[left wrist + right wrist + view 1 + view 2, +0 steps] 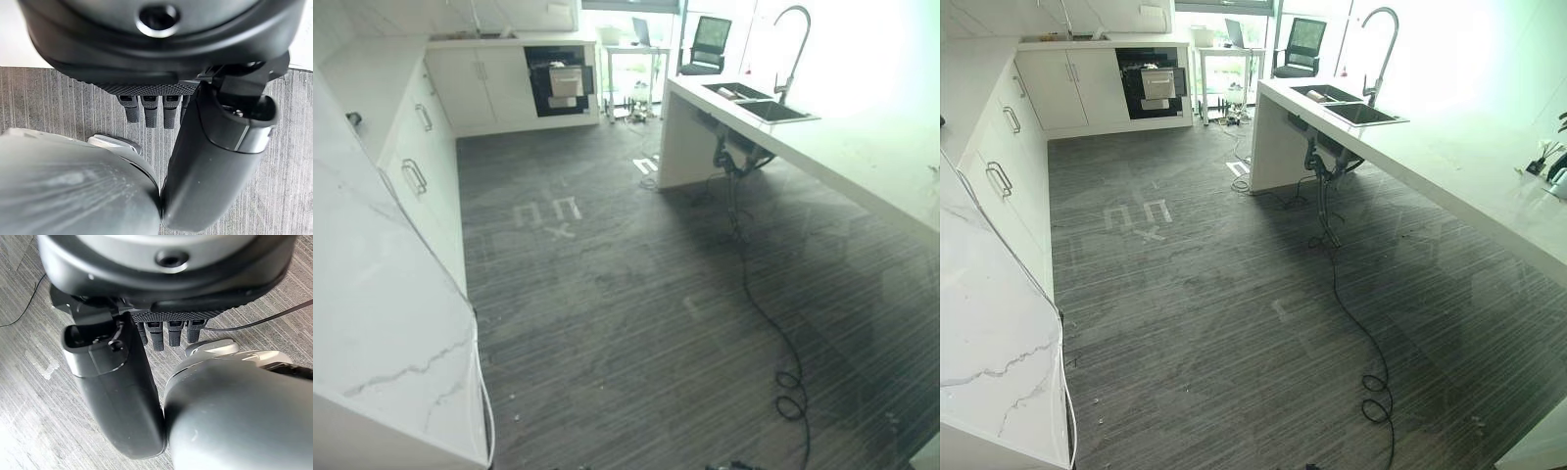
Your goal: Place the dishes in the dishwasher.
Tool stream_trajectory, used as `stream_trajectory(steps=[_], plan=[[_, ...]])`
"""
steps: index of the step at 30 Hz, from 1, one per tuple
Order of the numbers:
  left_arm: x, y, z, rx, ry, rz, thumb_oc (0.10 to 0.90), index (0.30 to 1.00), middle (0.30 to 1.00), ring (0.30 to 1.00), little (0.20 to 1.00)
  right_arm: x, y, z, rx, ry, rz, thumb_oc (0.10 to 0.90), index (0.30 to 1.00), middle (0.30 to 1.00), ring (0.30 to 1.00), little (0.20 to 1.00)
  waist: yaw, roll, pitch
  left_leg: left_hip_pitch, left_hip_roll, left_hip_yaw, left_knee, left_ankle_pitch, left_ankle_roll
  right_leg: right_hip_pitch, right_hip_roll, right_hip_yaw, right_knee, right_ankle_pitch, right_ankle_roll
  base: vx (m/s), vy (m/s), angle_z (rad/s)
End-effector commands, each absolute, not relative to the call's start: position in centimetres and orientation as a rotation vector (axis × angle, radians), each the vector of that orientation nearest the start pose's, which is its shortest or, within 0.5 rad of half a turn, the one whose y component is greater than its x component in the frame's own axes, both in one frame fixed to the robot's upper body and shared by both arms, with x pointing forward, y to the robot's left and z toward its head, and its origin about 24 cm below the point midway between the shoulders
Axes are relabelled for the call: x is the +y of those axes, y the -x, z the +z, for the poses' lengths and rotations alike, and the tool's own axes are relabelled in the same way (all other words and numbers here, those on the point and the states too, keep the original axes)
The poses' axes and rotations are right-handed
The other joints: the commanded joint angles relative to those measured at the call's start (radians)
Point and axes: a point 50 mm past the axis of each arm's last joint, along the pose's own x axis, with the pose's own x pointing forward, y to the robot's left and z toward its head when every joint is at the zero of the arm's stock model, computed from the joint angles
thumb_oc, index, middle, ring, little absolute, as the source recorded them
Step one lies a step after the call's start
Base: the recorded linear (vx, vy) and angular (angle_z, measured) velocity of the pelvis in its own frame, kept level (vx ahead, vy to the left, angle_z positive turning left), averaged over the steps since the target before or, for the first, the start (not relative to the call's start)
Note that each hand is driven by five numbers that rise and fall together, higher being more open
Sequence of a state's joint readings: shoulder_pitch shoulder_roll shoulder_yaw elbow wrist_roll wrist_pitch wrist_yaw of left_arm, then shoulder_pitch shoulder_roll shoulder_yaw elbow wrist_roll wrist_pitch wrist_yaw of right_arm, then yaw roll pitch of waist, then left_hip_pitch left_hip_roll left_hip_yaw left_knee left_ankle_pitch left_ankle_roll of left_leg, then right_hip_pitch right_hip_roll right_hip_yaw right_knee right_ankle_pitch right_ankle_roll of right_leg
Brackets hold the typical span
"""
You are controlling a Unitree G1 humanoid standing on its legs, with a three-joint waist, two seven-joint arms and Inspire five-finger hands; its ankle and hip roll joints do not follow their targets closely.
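while both the left hand (pixel 151 110) and right hand (pixel 166 335) hang empty with fingers straight, any dishes by the sink (pixel 1347 106) are judged rigid, breakable and best gripped at the rim.

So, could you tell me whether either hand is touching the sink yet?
Apart. The left eye view shows the sink far across the kitchen; each wrist view shows its hand, left and right, hanging over bare floor.

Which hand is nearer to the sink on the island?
Probably right. The sink lies far ahead on the robot's right; the right hand hangs over the floor on that side, the left hand on the opposite side. Neither is close.
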State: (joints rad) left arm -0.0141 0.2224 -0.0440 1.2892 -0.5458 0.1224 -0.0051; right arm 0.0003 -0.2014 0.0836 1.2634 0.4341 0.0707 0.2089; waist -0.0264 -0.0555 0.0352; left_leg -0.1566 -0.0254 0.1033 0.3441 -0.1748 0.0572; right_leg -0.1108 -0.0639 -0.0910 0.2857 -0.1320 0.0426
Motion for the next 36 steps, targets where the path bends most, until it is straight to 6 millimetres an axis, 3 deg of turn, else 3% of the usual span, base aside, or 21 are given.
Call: stream_trajectory(steps=[1, 22, 28, 32, 34, 36], plan=[[22.7, -7.2, -16.9, 1.312, 0.278, 0.431, 0.800, 0.900, 0.900, 0.900, 0.900, -22.8, -7.8, -16.5, 1.270, -0.236, -0.154, 0.800, 0.900, 0.900, 0.900, 0.900, -0.010, 0.033, -0.008, 0.075, 0.053, 0.062, -0.044, -0.038, -0.073, 0.010, 0.002, -0.042, 0.014, -0.013, 0.071, 0.00, 0.000, 0.00], [22.8, -7.1, -16.8, 1.282, 0.288, 0.472, 0.800, 0.900, 0.900, 0.900, 0.900, -22.8, -7.5, -16.5, 1.264, -0.238, -0.142, 0.800, 0.900, 0.900, 0.900, 0.900, -0.008, 0.034, -0.003, 0.070, 0.055, 0.064, -0.044, -0.034, -0.076, 0.007, 0.004, -0.049, 0.014, -0.014, 0.072, 0.00, 0.000, 0.00], [22.9, -7.7, -16.7, 1.220, 0.356, 0.496, 0.800, 0.900, 0.900, 0.900, 0.900, -23.0, -8.3, -16.2, 1.204, -0.242, -0.154, 0.800, 0.900, 0.900, 0.900, 0.900, -0.012, 0.033, 0.002, 0.071, 0.058, 0.072, -0.044, -0.033, -0.076, 0.007, 0.005, -0.053, 0.014, -0.013, 0.069, 0.01, -0.011, 0.00], [23.2, -10.8, -15.6, 1.039, 0.446, 0.493, 0.800, 0.900, 0.900, 0.900, 0.900, -23.5, -11.7, -14.9, 1.043, -0.097, -0.104, 0.800, 0.900, 0.900, 0.900, 0.900, -0.015, 0.032, 0.017, 0.069, 0.060, 0.073, -0.044, -0.031, -0.077, 0.005, 0.006, -0.051, 0.014, -0.009, 0.066, 0.00, -0.052, 0.03], [23.7, -12.8, -14.4, 0.922, 0.410, 0.450, 0.800, 0.900, 0.900, 0.900, 0.900, -23.4, -14.3, -13.3, 0.918, -0.132, -0.106, 0.800, 0.900, 0.900, 0.900, 0.900, -0.018, 0.029, 0.029, 0.065, 0.060, 0.068, -0.044, -0.028, -0.077, -0.001, 0.010, -0.047, 0.014, -0.007, 0.063, -0.02, -0.095, 0.05], [23.9, -13.7, -13.5, 0.833, 0.407, 0.436, 0.800, 0.900, 0.900, 0.900, 0.900, -23.2, -15.6, -11.9, 0.818, -0.137, -0.107, 0.800, 0.900, 0.900, 0.900, 0.900, -0.025, 0.029, 0.035, 0.064, 0.062, 0.066, -0.044, -0.025, -0.078, -0.003, 0.015, -0.045, 0.014, -0.004, 0.060, 0.00, -0.090, 0.05]])
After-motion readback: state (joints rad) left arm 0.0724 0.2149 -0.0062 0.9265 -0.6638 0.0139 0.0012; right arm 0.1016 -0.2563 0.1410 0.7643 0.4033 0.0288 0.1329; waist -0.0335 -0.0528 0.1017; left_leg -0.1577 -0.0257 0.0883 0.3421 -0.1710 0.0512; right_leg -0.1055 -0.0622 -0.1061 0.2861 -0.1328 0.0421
